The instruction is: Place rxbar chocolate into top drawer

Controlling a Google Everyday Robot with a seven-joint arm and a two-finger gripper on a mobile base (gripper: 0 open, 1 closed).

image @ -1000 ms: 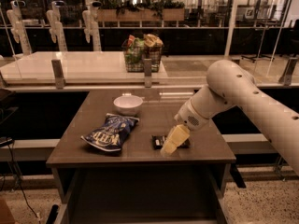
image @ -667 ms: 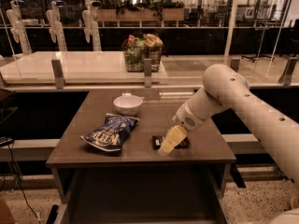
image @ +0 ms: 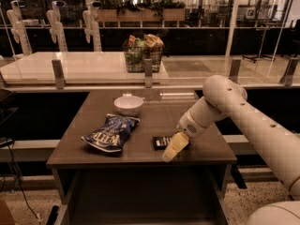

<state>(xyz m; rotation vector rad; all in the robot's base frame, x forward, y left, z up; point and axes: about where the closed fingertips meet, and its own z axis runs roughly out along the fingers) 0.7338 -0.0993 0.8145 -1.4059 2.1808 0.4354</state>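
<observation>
The rxbar chocolate (image: pixel 162 141) is a small flat black wrapper lying on the brown table top (image: pixel 154 121) near its front right edge. My gripper (image: pixel 174 148) comes in from the right on a cream arm and sits right over the bar's right end, its pale fingers pointing down and to the left at the table's front edge. Part of the bar is hidden behind it. The top drawer (image: pixel 140 196) is pulled out below the table front; its dark inside shows between the pale side rails.
A crinkled blue chip bag (image: pixel 111 132) lies left of the bar. A white bowl (image: pixel 128 105) stands behind it. A wire basket of snacks (image: pixel 143 53) sits on the pale counter beyond the table. Glass panels with posts line the back.
The arm has moved down and its elbow has drawn in; the gripper stays at the bar's right end. Bar, bag and bowl have not moved.
</observation>
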